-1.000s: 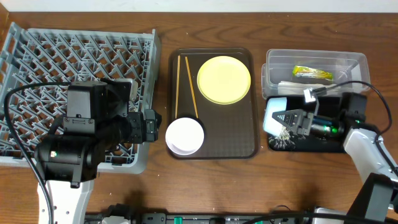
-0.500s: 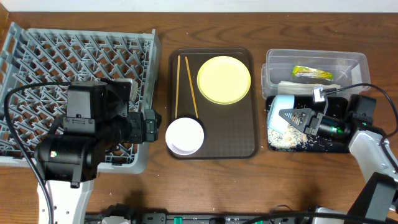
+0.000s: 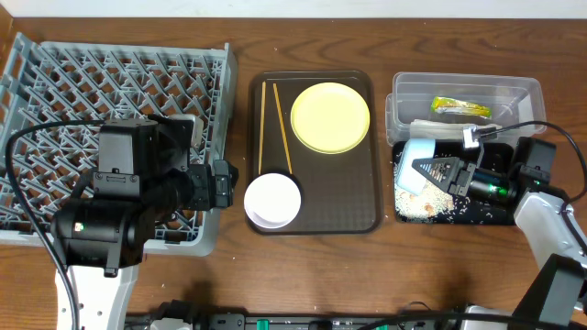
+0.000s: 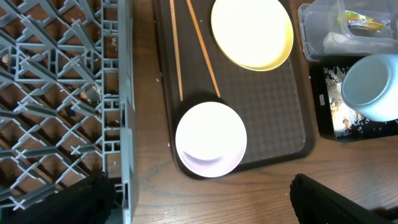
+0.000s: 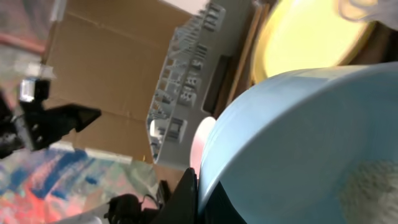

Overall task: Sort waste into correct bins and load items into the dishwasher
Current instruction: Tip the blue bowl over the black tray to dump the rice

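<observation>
Overhead: your right claw (image 3: pixel 425 172) pinches the light blue bowl (image 3: pixel 419 152); the dish rack (image 3: pixel 92 82) lies far left of it.

Left arm (image 3: pixel 101 220) sits at the near left, its bulky black wrist turned to the right; left gripper (image 3: pixel 227 186) points right, tilted well down, jaws spread wide, its two dark fingers (image 4: pixel 93 199) at the near corners of the wrist view, nothing between them. Right arm (image 3: pixel 543 215) comes in from the near right, forearm angled far-left; right gripper (image 3: pixel 424 172) points left, jaws closed on the rim of the light blue bowl (image 3: pixel 417 154), which is tipped.
</observation>
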